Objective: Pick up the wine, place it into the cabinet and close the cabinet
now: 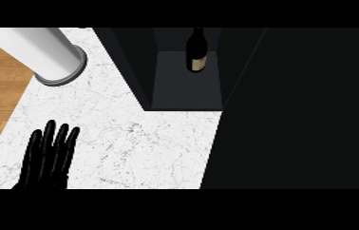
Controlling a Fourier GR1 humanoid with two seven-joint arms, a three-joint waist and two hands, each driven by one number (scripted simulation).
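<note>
The wine bottle (197, 53) stands upright inside the dark cabinet (133, 62), well back on the compartment's floor and a little right of its middle, with its pale label facing out. No hand is on it, so I'd say the picking up and placing are done. What looks left is the closing. The cabinet's mouth gapes towards the marble worktop (140, 143) and I can see straight in to the bottle, so it is not shut. A broad dark panel (280, 129) fills the right side, from the cabinet's front right corner down over the worktop's right edge. It may be the door swung wide, though I cannot tell that for certain. The only hand I can see is the left hand (48, 158), at the worktop's near left corner. Its fingers are straight and pointing up, it is holding nothing, and it is well apart from the cabinet, so it seems to be resting. The right hand is nowhere in sight, so I can't say whether it is on the door. Near the worktop's far left corner stands a white cylinder (45, 51) with a grey rim, apart from the cabinet. Past the left edge a strip of wooden floor (13, 77) shows.
</note>
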